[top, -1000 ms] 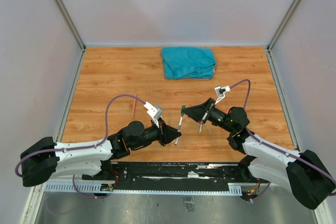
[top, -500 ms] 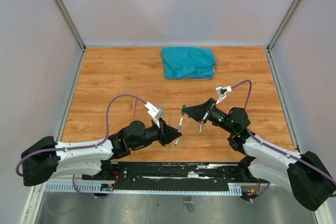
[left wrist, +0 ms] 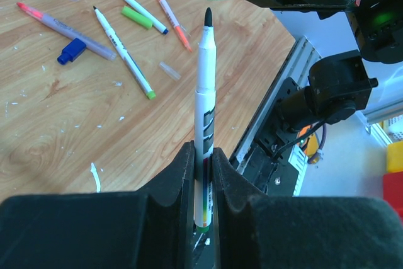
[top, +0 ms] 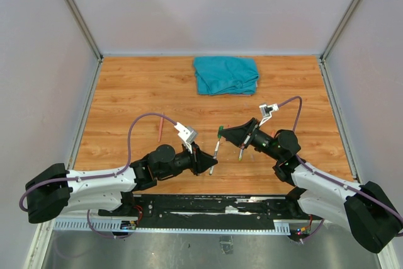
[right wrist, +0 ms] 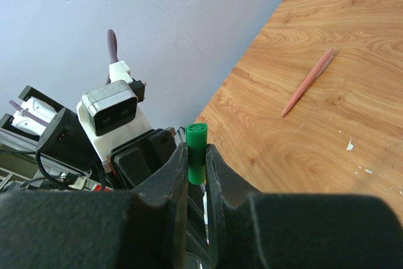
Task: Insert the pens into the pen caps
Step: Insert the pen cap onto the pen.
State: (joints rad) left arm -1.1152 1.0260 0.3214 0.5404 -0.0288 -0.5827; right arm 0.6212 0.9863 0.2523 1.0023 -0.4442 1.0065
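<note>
Wood desk [top: 126, 92], teal cloth [top: 227, 75] at the far edge. Left pincer [left wrist: 203, 155] is clamped on the lower barrel of a white pen [left wrist: 204, 86], black tip pointing away, held off the desk near the front middle. Right pincer [right wrist: 197, 150] is clamped on a green cap [right wrist: 196, 140]. Cap sits just beyond the tip, slightly off to one side, not touching. Loose pens [left wrist: 126, 61] and a blue cap [left wrist: 69, 51] lie on the desk below.
</note>
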